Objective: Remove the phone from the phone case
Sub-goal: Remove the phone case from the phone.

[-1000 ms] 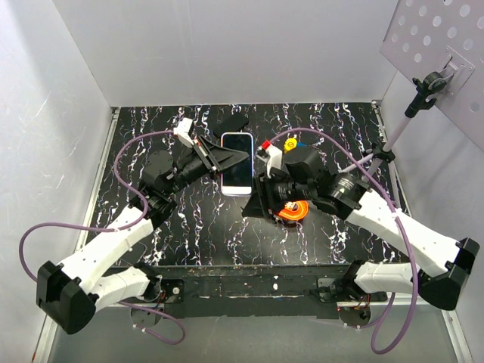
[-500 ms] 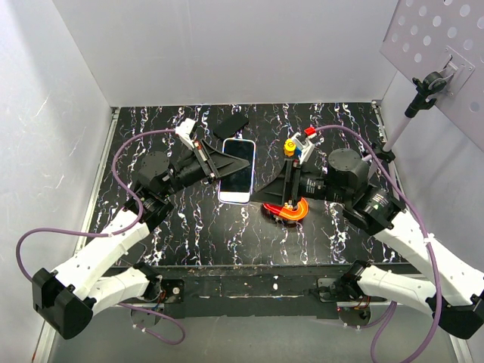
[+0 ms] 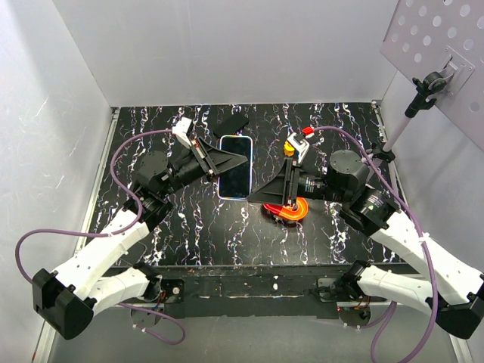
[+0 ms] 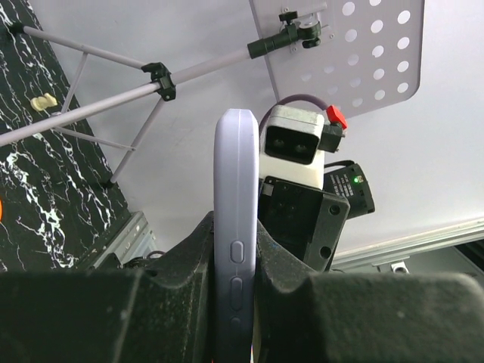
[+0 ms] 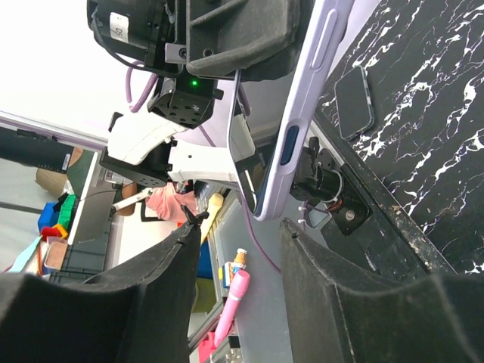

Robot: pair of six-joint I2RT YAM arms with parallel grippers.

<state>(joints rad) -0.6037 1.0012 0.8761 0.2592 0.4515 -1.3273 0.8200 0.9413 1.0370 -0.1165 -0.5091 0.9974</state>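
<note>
Orange against the black marbled table (image 3: 197, 227), a curved plastic piece (image 3: 292, 212) lies nearest me, partly hidden beneath my right gripper (image 3: 257, 198), whose jaws stand partly apart with nothing between them. Just beyond it and to its left is the phone (image 3: 237, 178), dark screen up and not yet out of its lilac phone case (image 4: 234, 174), whose rim frames it on every side I can see. Its long axis runs near to far, across the line of both arms. My left gripper (image 3: 240, 159) reaches in from the left and is clamped on the case across its thickness at the left long edge, apparently holding it clear of the tabletop. The free long edge faces the right gripper, the only unoccupied pincer; I judge that the edge to work at. Farthest back, a small dark slab (image 3: 232, 122) lies flat, well apart.
</note>
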